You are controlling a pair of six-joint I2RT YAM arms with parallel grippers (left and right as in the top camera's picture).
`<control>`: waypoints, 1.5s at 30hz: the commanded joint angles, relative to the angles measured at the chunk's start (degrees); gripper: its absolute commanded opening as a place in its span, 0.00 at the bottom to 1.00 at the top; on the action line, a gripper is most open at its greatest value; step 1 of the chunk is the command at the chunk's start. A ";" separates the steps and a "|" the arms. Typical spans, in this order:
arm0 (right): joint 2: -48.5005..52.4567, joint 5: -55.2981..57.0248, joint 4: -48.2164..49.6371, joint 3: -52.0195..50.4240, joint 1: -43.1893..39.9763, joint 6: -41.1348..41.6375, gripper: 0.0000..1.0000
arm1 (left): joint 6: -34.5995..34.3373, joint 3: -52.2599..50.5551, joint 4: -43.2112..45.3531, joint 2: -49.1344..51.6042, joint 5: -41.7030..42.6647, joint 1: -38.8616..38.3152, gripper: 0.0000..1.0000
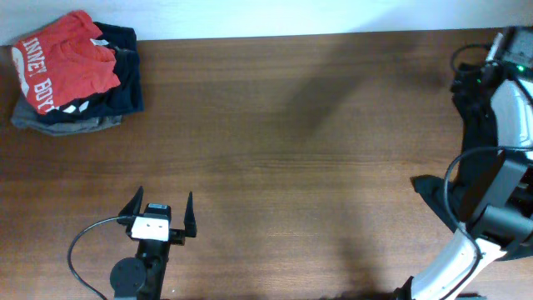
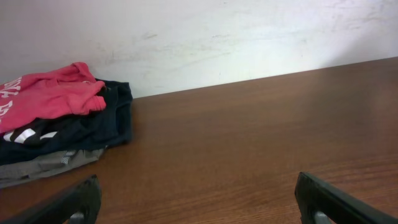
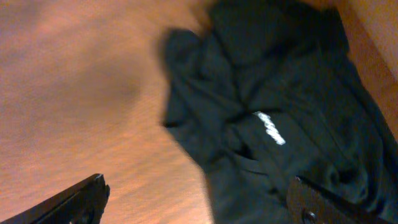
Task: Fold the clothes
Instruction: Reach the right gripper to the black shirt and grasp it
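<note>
The clothes [image 3: 273, 106], a black top with a small white logo mark [image 3: 268, 127], lie crumpled on the wooden table at its right edge. In the overhead view much of the clothes [image 1: 428, 192] shows around the right arm. My right gripper [image 3: 199, 200] hangs open just above them, one finger over bare wood and the other over the black cloth, holding nothing. My left gripper [image 1: 162, 210] stands open near the front left of the table, far from the clothes; in the left wrist view this gripper [image 2: 199, 200] has only wood between its fingers.
A folded stack sits at the back left corner: a red shirt with white lettering [image 1: 62, 62] on a navy garment [image 1: 125, 79] over grey cloth [image 1: 33, 121]. The red shirt [image 2: 43, 96] also shows in the left wrist view. A white wall [image 2: 217, 37] backs the table.
</note>
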 commanded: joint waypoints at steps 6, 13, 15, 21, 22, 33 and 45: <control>6.23 -2.38 1.11 1.40 -5.73 -0.74 0.90 | 0.52 -0.20 -0.28 -0.46 -0.22 0.35 0.99; 6.97 -2.01 1.95 1.40 -9.09 -1.51 0.88 | 0.52 -0.20 -0.28 -0.44 -0.20 0.35 0.99; 7.30 -2.21 1.92 1.40 -9.88 -3.32 0.86 | 0.52 -0.20 -0.28 -0.46 -0.22 0.35 0.99; 8.50 -2.43 1.62 1.29 -10.93 -9.70 0.83 | 0.52 -0.20 -0.28 -0.44 -0.20 0.35 0.99; 8.81 -2.43 1.68 1.29 -10.93 -10.47 0.83 | 0.52 -0.20 -0.28 -0.46 -0.20 0.35 0.99; 13.27 -1.51 2.97 1.29 -10.86 -11.98 0.84 | 0.52 -0.17 -0.28 -0.44 -0.22 0.35 0.99; 13.73 -1.53 3.98 1.29 -10.93 -12.11 0.33 | 0.52 -0.20 -0.31 -0.44 -0.22 0.35 0.99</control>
